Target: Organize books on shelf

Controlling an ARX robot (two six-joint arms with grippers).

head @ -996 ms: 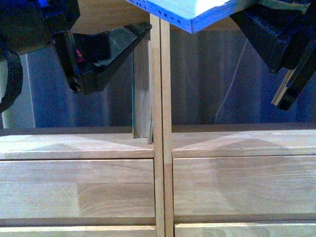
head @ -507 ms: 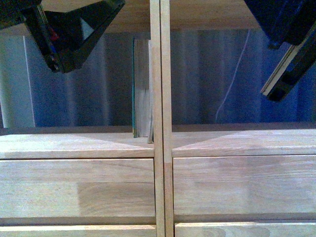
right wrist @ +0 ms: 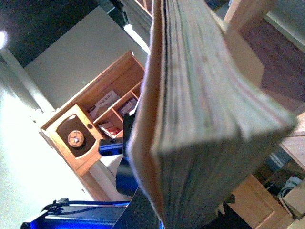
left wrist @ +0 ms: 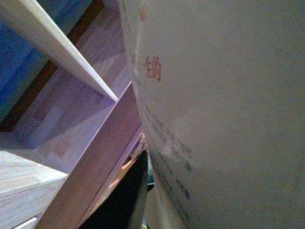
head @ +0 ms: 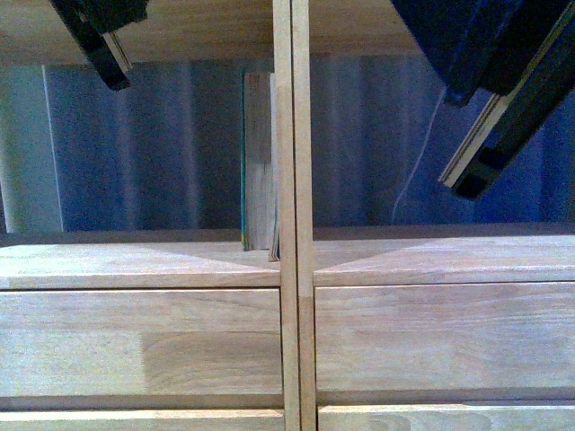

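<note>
The light-wood shelf (head: 293, 269) fills the front view, with its centre divider upright. A book with a teal edge and brownish pages (head: 259, 162) stands in the left compartment against the divider. My left gripper (head: 106, 58) is at the top left, mostly out of frame. It is shut on the thin pale paperback (left wrist: 224, 109) with red characters, which fills the left wrist view beside shelf planks (left wrist: 62, 52). My right gripper (head: 476, 166) hangs at the top right, shut on the thick teal-covered book (right wrist: 205, 119). Only that book's brownish page edges show.
A white cable (head: 418, 162) hangs behind the shelf's open back, before a blue backdrop. A darker brown cabinet (left wrist: 95, 162) lies next to the shelf in the left wrist view. A small wooden cabinet with a round clock (right wrist: 90, 133) shows in the right wrist view.
Only the left gripper has risen in the front view. The left one is now almost out of the top edge. The blue book cover seen at the top a second ago is out of view.
</note>
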